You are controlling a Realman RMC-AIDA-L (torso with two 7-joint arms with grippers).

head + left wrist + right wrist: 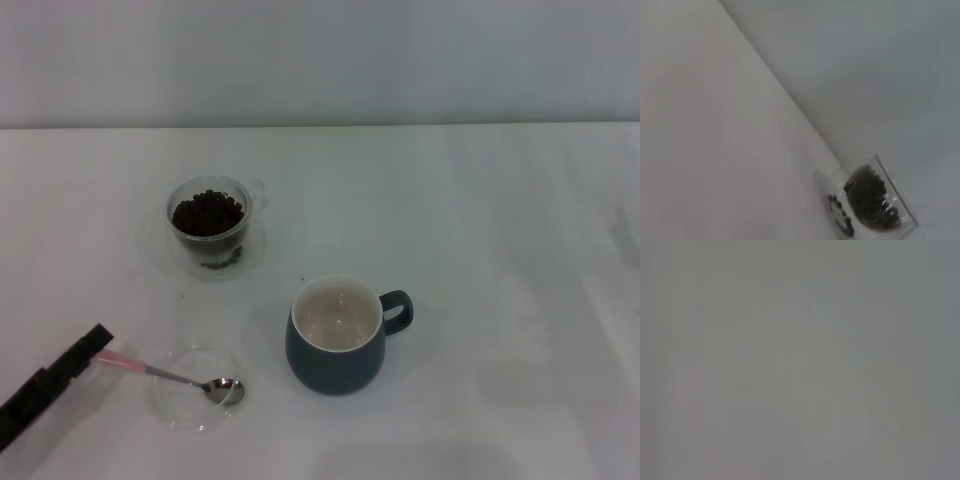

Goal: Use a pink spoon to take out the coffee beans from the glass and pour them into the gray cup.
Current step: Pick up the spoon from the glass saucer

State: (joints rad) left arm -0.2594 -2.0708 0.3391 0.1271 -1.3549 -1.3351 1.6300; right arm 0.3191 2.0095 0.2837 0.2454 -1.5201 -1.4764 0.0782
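Left gripper (98, 345) at pink spoon (160, 373) handle tip; grip state can't tell. Coffee beans (207, 213) all in glass (210, 238), gray cup (335, 340) empty: scooping & pouring not begun. Right gripper out of view.

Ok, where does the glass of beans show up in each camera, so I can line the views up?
Head view: the glass stands far left of centre on the table, beyond the gray cup.
Left wrist view: the glass sits in the lower right corner, tilted in the picture.
Right wrist view: not in it; only a blank surface shows.
Shared landmark: the dark beans heaped inside, seen in both.
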